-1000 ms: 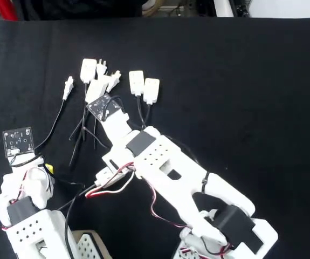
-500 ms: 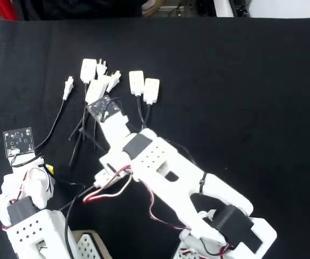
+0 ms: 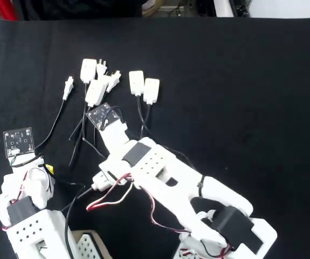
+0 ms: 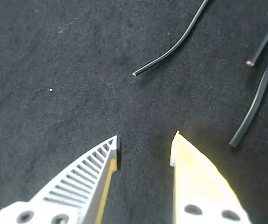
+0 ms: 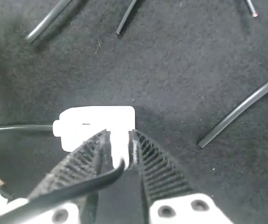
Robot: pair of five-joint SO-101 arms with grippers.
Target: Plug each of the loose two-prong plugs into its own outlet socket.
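Note:
Several white socket blocks and small two-prong plugs lie in a cluster at the far left of the black table, their black cords trailing toward the arms. My right gripper is shut on a small white plug at one white socket block, which lies flat on the cloth with its cord running off one end. In the high view this block sits on the near side of the right arm's wrist board. My left gripper stands open over bare cloth at the near left, nothing between its fingers.
Loose black cord ends lie on the cloth ahead of the left gripper. One plug rests apart at the cluster's left. The right arm's body crosses the table's near middle. The table's right half is bare black cloth.
The right arm has drawn back toward the near edge, and the white socket block at its gripper has slid a little with it. The left arm has not moved.

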